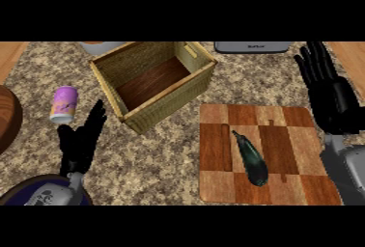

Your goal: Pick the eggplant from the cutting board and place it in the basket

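A dark green-black eggplant (251, 158) lies lengthwise on the checkered wooden cutting board (292, 144) at the lower right. A square woven basket (187, 94) with a dark wooden floor stands tilted at the upper middle, nothing inside it. My right hand (329, 91) hovers open, fingers straight and pointing away, just beyond the board's right edge, apart from the eggplant. My left hand (80, 140) is open at the lower left, fingers pointing toward the basket's near corner.
A purple and white can (64, 104) lies on the speckled counter left of the basket. A grey appliance (253, 46) sits at the back right. A dark round wooden thing (8, 116) shows at the left edge.
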